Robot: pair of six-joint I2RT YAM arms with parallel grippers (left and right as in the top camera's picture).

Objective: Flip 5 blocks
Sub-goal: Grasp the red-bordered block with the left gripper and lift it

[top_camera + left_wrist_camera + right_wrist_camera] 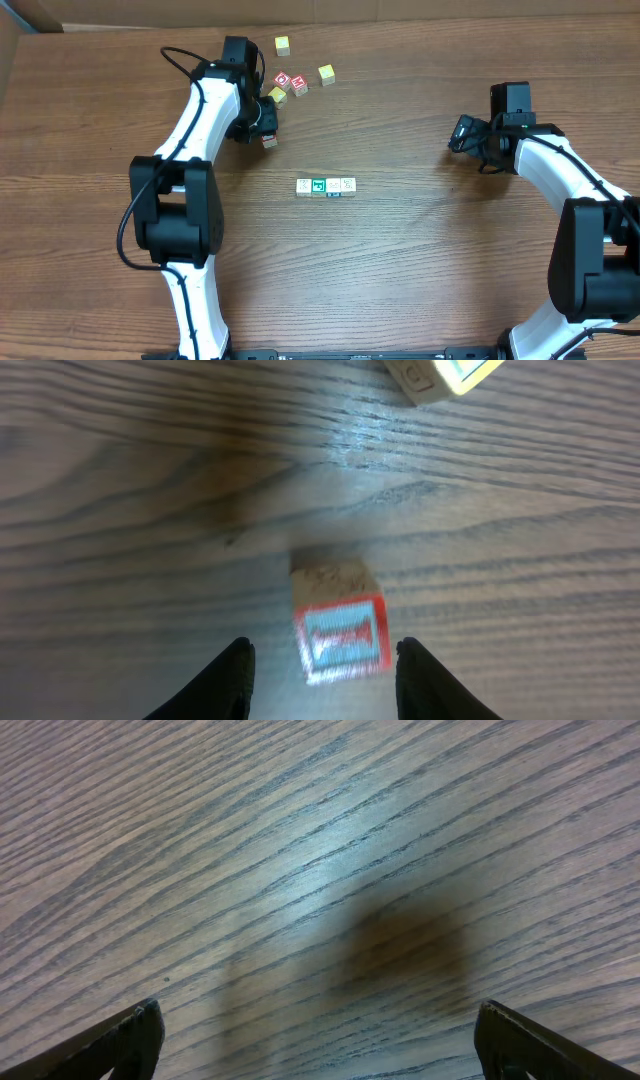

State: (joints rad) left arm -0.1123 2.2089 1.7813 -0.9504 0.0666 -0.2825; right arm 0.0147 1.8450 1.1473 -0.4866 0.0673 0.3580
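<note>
Red-bordered block lies on the bench between the left pincer's fingers. These stand half-wide with a gap either side and grip nothing. Right pincer stands wide and empty.

Step judged: grasping the last block. Next: close squarely, lift, turn over.

Count: row of four blocks mid-bench, one here, three yellow cubes, two red cubes.

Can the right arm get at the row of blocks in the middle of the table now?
Probably yes. The right gripper is open and empty, only bare table lies between it and the row of blocks, and the left arm is farther away.
</note>
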